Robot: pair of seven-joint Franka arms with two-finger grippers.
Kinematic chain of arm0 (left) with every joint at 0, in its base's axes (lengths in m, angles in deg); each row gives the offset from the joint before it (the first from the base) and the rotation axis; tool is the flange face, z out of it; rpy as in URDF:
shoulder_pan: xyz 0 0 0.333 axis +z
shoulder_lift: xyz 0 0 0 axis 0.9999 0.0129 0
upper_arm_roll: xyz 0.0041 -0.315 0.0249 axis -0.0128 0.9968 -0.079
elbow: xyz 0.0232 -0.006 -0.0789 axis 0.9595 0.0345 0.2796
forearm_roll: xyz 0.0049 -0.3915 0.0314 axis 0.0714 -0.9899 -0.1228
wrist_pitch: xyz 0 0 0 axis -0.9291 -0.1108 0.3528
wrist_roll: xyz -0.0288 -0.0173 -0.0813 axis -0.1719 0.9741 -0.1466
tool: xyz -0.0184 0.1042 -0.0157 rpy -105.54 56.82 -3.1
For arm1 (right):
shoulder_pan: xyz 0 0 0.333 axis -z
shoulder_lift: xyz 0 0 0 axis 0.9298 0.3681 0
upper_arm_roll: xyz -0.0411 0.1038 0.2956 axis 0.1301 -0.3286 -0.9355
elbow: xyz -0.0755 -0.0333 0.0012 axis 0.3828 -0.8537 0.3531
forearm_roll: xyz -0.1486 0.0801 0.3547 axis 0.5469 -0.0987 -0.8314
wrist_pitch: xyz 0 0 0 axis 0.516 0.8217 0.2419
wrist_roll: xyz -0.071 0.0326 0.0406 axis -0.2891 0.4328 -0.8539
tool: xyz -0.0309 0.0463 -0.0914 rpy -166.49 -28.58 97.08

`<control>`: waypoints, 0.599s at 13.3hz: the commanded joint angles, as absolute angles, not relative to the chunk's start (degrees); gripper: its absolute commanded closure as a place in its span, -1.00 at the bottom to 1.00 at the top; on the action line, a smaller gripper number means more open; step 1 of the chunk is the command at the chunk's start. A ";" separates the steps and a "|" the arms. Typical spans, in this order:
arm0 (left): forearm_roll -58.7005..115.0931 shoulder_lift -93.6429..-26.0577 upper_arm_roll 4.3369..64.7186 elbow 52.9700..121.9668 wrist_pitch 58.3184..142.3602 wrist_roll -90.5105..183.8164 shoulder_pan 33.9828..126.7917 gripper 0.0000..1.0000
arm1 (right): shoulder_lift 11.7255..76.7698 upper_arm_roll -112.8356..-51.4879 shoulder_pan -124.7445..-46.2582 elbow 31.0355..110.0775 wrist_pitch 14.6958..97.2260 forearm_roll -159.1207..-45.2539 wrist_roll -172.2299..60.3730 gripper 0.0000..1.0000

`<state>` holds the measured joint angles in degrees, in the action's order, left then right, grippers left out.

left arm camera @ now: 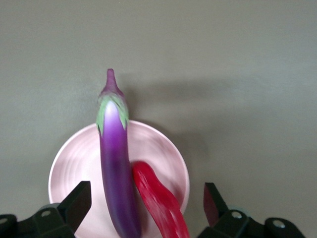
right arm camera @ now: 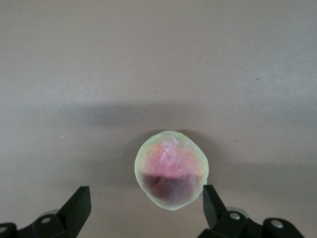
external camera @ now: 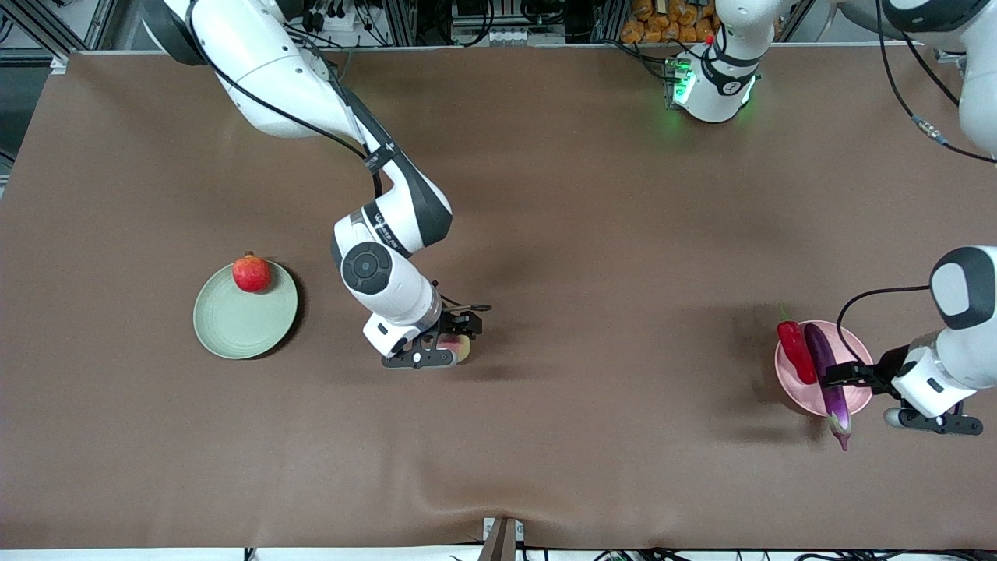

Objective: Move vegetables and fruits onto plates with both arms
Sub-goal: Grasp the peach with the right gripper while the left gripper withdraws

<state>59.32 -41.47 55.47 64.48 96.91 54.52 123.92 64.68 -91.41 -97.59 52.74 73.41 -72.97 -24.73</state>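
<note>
1. Pomegranate [external camera: 251,273]: on green plate's [external camera: 234,327] rim, toward the right arm's end of the table.
2. Right gripper [external camera: 444,347]: wide, above peach [right arm camera: 172,170] mid-table; an off-centre squeeze could roll it away.
3. Left gripper [external camera: 845,375]: wide, empty, over pink plate [external camera: 861,343]; chilli [external camera: 797,351] rests on it, while eggplant [external camera: 827,382] overhangs its edge and may tip off.

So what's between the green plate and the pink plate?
The front view shows the right tool over the round yellowish-pink peach there.

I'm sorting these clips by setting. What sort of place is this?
Probably a robotics lab, not a kitchen: two white robot arms, right arm and left arm, are mounted at a table under a brown cloth, with metal framing and cables along its edge by their bases.
</note>
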 commanded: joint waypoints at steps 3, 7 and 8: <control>51.01 -55.39 55.93 66.07 83.67 51.36 124.24 -1.00 | 67.97 -90.95 -100.30 51.60 76.83 -68.08 -24.09 -1.00; 44.76 -68.47 57.07 65.98 71.87 46.86 124.33 -1.00 | 68.94 -91.04 -100.48 51.69 77.01 -57.19 -24.27 -1.00; 45.01 -70.77 57.16 65.72 71.42 46.78 124.24 -1.00 | 69.38 -91.04 -100.40 51.60 77.10 -55.34 -24.44 -1.00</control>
